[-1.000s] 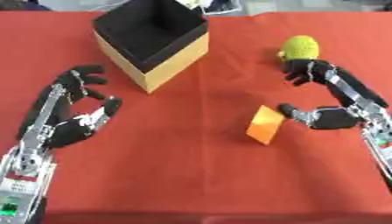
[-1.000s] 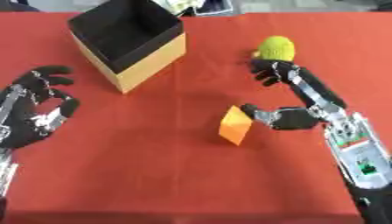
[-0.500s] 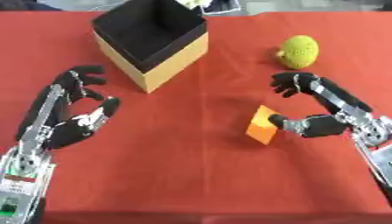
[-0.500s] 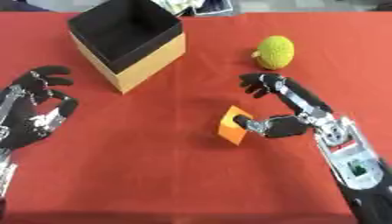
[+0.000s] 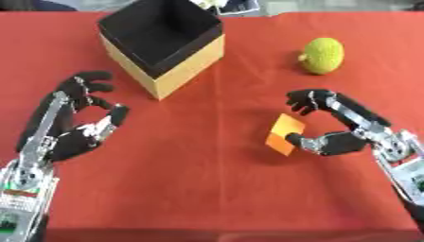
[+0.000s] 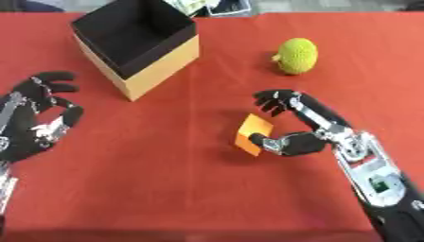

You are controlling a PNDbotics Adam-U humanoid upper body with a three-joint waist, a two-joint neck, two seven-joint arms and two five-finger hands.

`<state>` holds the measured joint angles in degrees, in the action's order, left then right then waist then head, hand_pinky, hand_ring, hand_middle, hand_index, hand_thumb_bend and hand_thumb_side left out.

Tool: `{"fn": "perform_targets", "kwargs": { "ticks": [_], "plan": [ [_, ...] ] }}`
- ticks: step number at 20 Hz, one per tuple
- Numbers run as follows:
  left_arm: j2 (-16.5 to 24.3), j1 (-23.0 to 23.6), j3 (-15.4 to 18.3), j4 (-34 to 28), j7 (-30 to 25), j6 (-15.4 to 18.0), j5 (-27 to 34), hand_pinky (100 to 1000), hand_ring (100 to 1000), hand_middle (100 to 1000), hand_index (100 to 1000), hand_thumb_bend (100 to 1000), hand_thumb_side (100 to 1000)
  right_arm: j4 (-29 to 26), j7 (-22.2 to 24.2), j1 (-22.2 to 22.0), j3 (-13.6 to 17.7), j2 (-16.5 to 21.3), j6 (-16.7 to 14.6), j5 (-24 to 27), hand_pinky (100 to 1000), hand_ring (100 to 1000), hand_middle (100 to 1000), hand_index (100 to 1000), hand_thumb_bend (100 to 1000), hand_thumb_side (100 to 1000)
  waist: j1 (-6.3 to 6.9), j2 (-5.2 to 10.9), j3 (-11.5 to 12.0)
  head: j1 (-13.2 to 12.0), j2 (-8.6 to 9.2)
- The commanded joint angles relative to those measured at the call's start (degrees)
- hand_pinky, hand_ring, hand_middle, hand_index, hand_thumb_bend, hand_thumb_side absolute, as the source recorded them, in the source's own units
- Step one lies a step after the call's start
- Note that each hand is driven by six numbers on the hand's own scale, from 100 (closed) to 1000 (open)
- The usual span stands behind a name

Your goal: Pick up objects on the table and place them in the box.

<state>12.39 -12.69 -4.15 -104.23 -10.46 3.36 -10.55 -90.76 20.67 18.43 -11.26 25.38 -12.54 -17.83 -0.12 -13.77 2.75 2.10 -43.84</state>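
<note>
An orange block (image 5: 284, 133) stands tilted on the red table, right of centre. My right hand (image 5: 363, 134) is right beside it: the thumb touches its lower right edge, and the curled fingers (image 6: 273, 100) hover just above its top corner, not closed on it. A yellow-green bumpy ball (image 5: 323, 56) lies farther back on the right, apart from the hand. The box (image 5: 181, 74), black inside with tan walls, stands open at the back left; nothing shows inside it. My left hand (image 5: 73, 136) rests open at the left, fingers pointing right, holding nothing.
Red cloth (image 5: 190, 189) covers the whole table. Some papers or small things (image 5: 225, 4) lie beyond the far edge behind the box. Bare cloth stretches between the box and the orange block.
My right hand has come down a little beside the orange block, and its thumb now touches the block. The left hand has stayed put.
</note>
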Motion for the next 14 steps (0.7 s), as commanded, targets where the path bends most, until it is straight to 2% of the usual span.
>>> {"fn": "perform_targets", "kwargs": {
  "ticks": [1, 14],
  "plan": [
    [0.41, -0.6, -0.01, -0.88, -0.03, -0.05, -0.19, 617, 758, 762, 818, 530, 478, -0.11, 0.33, 0.6, -0.04, 0.85, -0.08, -0.76, 717, 771, 772, 904, 431, 462, 0.06, 0.71, 0.0, 0.07, -0.28],
    [0.42, -0.6, -0.01, -0.89, 0.04, -0.15, -0.12, 617, 758, 762, 818, 523, 481, 3.02, -0.59, 0.49, -0.28, 0.16, 0.28, -4.23, 719, 772, 772, 905, 432, 468, 0.17, 0.79, 0.26, 0.1, -0.28]
  ]
}}
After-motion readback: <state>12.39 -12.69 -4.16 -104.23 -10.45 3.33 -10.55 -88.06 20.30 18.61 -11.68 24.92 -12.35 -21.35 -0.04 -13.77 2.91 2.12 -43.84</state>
